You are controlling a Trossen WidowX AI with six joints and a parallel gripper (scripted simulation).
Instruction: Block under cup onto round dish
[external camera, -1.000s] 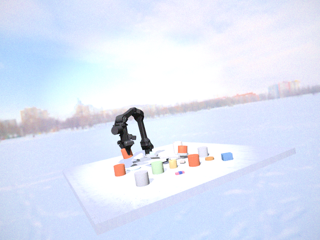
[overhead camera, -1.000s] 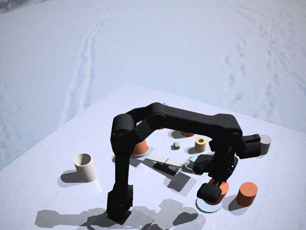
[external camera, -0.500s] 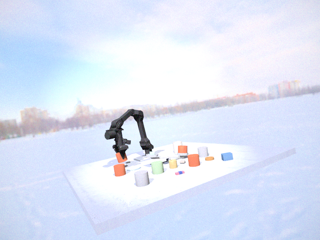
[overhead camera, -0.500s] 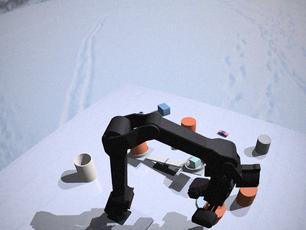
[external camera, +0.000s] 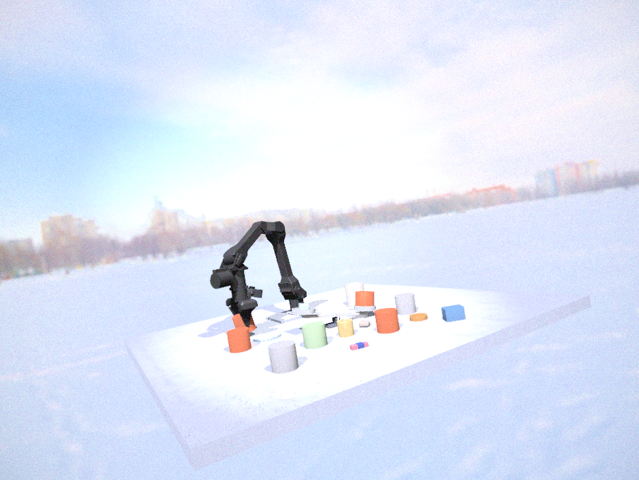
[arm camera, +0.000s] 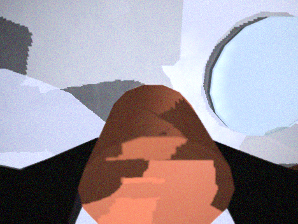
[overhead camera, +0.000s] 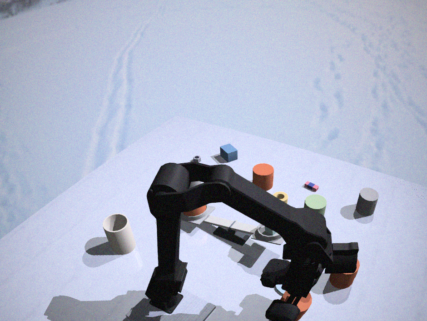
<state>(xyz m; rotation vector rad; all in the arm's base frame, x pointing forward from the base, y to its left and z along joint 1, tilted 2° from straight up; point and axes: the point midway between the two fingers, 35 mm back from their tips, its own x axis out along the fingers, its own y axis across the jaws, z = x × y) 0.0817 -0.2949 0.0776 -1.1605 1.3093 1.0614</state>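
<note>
You're looking at an outdoor spot, an open snowfield, with tracks and footprints across the top view's upper half. In the exterior view you get cloudy sky up top, bare trees and city buildings along the horizon. Your white tabletop (overhead camera: 68,269) (external camera: 361,372) sits in front of it all; no room walls.

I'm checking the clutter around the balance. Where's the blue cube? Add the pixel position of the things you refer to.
In the exterior view, the blue cube (overhead camera: 228,152) (external camera: 453,313) sits far right, beside the flat orange ring (external camera: 418,317).
</note>
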